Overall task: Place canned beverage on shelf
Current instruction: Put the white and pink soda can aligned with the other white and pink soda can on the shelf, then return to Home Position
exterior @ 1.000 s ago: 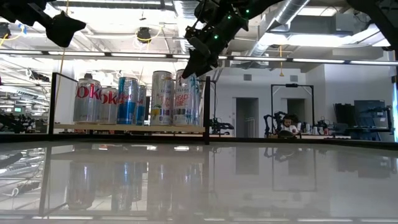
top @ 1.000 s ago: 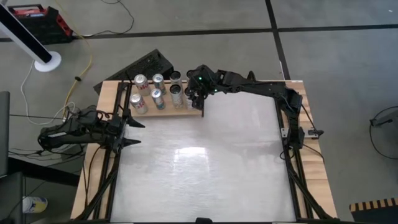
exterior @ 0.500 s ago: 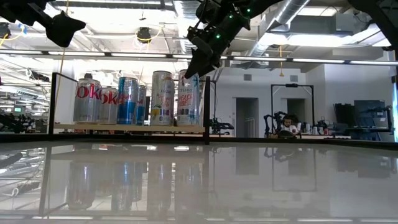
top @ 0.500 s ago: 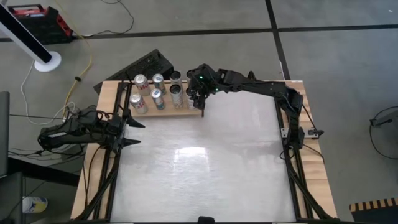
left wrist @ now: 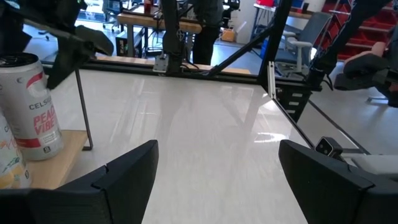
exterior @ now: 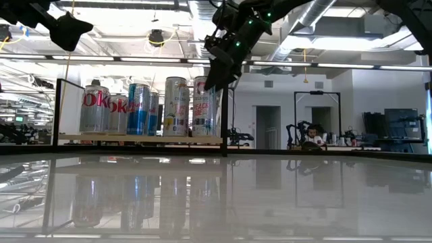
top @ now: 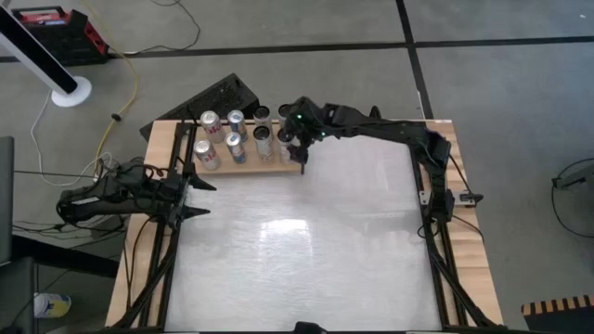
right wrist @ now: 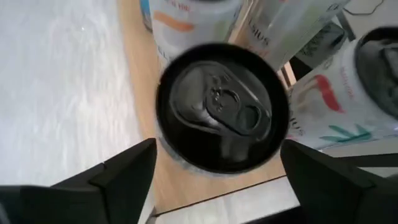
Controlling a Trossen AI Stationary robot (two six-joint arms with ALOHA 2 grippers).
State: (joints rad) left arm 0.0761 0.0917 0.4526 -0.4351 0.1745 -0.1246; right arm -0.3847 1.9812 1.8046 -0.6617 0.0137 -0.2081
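Right gripper (top: 300,148) held above a Celsius can (exterior: 202,106) at the shelf's (exterior: 135,138) right end, fingers spread.

The right wrist view shows the two dark fingers (right wrist: 124,171) parted wide on either side of the can's black lid, apart from it; the can is seen standing upright on the light-wood shelf, at roughly 11 o'clock on the white table (top: 306,250) in the high view. More cans, among them two red-lettered Coke cans (exterior: 95,108), are ranged beside it toward 9 o'clock. The left gripper (top: 200,198) is parked at the table's 9 o'clock edge, its fingers (left wrist: 127,177) likewise spread around nothing.
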